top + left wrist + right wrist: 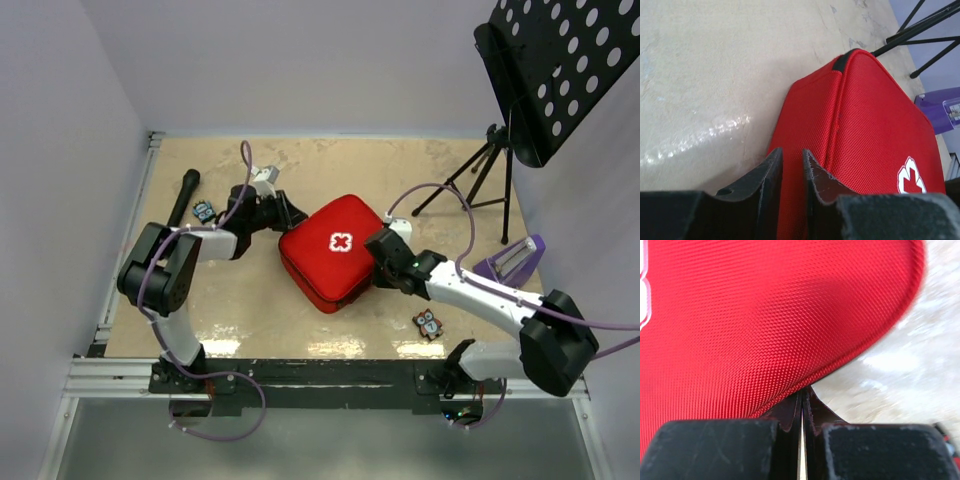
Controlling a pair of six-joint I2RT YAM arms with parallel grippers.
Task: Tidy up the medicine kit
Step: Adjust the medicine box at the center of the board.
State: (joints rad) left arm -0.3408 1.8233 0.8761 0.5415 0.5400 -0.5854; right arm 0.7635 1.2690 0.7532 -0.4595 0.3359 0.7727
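Note:
The medicine kit, a red zip case with a white cross, lies closed in the middle of the table. My left gripper is at its upper-left corner. In the left wrist view the left gripper has its jaws a narrow gap apart, and the kit's red side wall shows between them. My right gripper is at the kit's right edge. In the right wrist view the right gripper is shut, its tips tucked against the dark rim under the kit's red lid. Nothing shows between its fingers.
A black stick-like tool and a small blue item lie left of the left arm. Another small item lies at the front right. A purple-and-clear object, a tripod and a perforated black stand are on the right.

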